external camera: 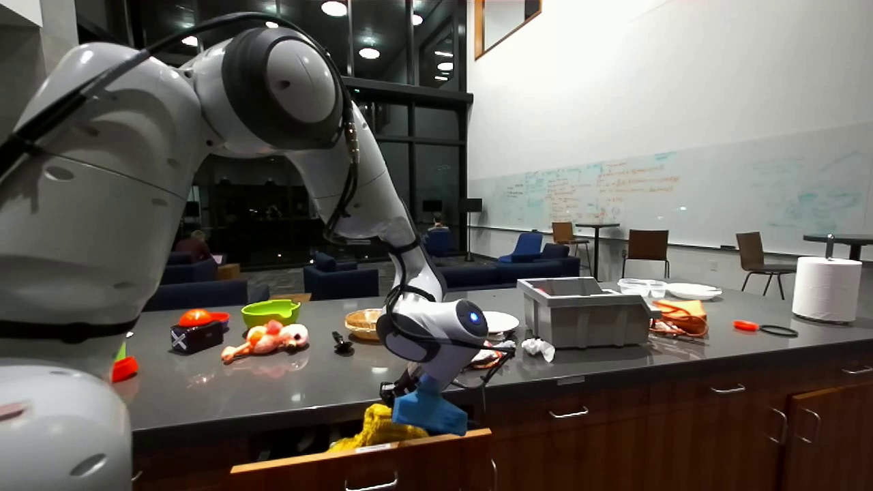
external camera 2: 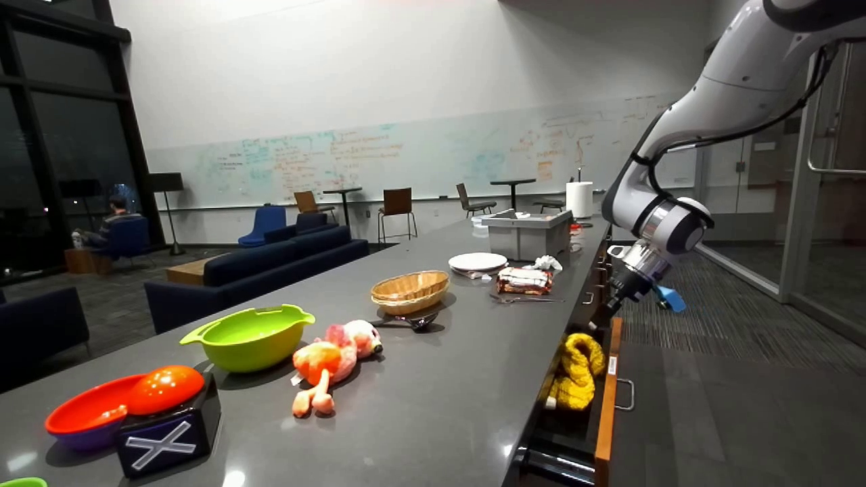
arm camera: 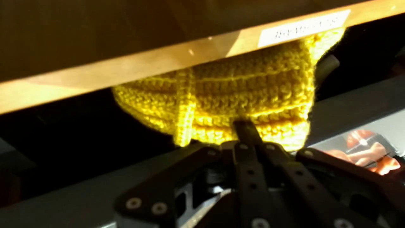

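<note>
- We saw the gripper [arm camera: 243,124] angled down over an open drawer [external camera: 436,464], its jaws clenched together.
- Below the fingertips [arm camera: 248,133] we found a yellow crocheted piece [arm camera: 253,91], lying inside that drawer and partly hidden, in the wrist view, by the wooden front [arm camera: 126,72]; whether the tips touched it, we could not tell.
- On the front's top edge we noticed a white label [arm camera: 303,28], its lettering too blurred for us to read.
- In an exterior view, we saw a lime-green bowl [external camera 2: 257,341] on the left of the grey counter [external camera 2: 440,385], a pink-and-orange plush toy [external camera 2: 344,358] to its right and nearer, and a wicker basket [external camera 2: 409,304] farther off.
- Beyond these, we made out a white plate [external camera 2: 477,262] to the left of a grey bin [external camera 2: 531,242].
</note>
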Tool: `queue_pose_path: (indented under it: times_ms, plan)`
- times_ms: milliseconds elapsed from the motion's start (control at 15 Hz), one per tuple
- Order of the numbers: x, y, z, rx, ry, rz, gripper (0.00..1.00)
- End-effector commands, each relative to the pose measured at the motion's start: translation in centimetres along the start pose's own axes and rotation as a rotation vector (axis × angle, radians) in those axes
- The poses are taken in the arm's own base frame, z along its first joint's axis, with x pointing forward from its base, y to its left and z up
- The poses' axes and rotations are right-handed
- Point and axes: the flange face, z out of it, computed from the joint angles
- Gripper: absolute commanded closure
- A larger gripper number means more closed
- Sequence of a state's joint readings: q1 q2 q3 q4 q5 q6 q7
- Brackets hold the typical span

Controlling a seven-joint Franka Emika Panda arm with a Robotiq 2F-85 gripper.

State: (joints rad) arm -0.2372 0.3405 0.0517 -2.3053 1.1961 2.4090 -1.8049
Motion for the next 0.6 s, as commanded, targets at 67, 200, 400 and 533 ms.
queue_pose_path:
  times_ms: [67, 200, 400, 533]
  plan:
    - [0.9, -0.3, -0.9, -0.036, -0.014, -0.093, 1.00]
    - [0.9, 0.0, -2.2, -0.084, -0.042, -0.139, 1.00]
    - [1.0, 0.4, -5.1, -0.203, -0.120, -0.224, 1.00]
    - [1.2, 0.4, -7.0, -0.274, -0.175, -0.276, 1.00]
